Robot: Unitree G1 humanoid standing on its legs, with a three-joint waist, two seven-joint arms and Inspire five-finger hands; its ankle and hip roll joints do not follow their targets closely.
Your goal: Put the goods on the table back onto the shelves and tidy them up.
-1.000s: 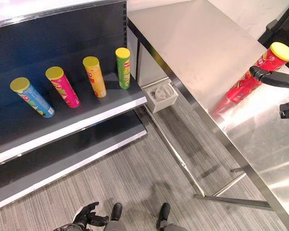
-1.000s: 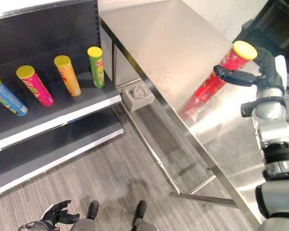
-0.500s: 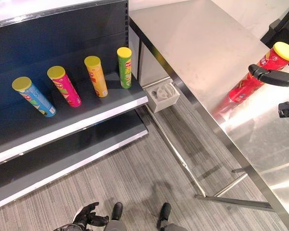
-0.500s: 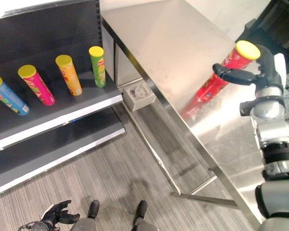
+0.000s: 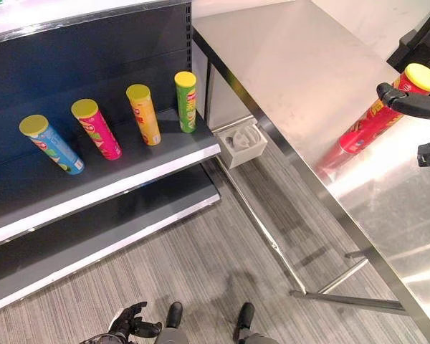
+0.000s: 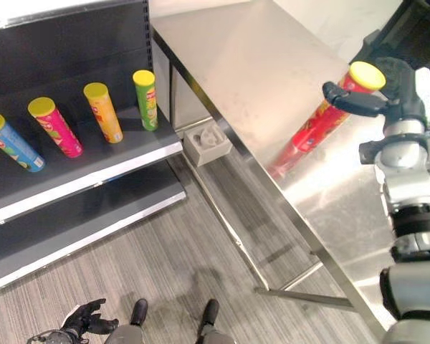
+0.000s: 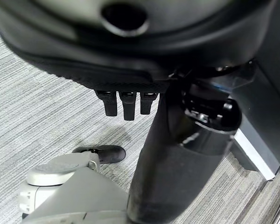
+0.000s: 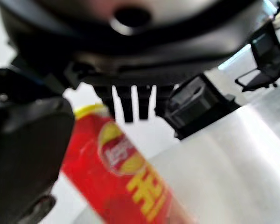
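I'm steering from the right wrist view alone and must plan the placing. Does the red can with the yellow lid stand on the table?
Observer: Yes. The red cylindrical can with a yellow lid stands upright on the stainless steel table, near the edge that faces the floor, with the right hand at its upper part.
Operator: What is on the shelves already?
Observer: Four yellow-lidded cans stand in a row on the upper dark shelf: blue can, pink can, orange can, green can.
Operator: Any room for mine?
Observer: The green can stands at the shelf end beside the table, and bare board lies in front of the row.
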